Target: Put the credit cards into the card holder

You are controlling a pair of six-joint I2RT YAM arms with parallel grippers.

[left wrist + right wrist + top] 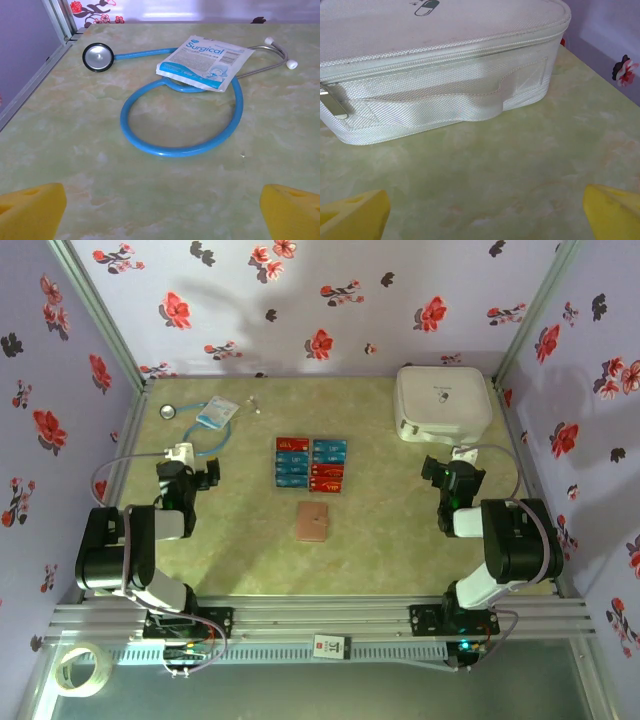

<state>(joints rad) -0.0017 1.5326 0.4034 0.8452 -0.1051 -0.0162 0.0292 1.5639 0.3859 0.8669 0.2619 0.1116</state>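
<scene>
Top view: credit cards point(310, 463) lay flat in a tidy two-column block at the centre of the desk point(390, 520), a mix of red and blue faces, edges touching or nearly so

Card holder point(312, 521), tan-pink, closed, lay just below the block in the frame, apart from the cards, nothing on it

Left end effector point(160, 210) sat at middle left of the top view, yellow fingertips point(32, 210) spread wide at the bottom corners of the left wrist frame, nothing between them, bare desk under

Ahead of it lay a blue stethoscope point(182, 150), tubing in a loop, black chest piece point(97, 57) at upper left of the wrist frame, and a blue-white Surgical packet point(202, 62) resting on the loop's top

Right end effector point(485, 212) at middle right of the top view, yellow fingers also spread, empty, facing the side of a white zip case point(440, 75) with a fabric handle, case at upper right of the desk

Both end effectors well apart from cards and holder

Tape roll point(82, 668) at lower left of the top frame, off the desk
</scene>
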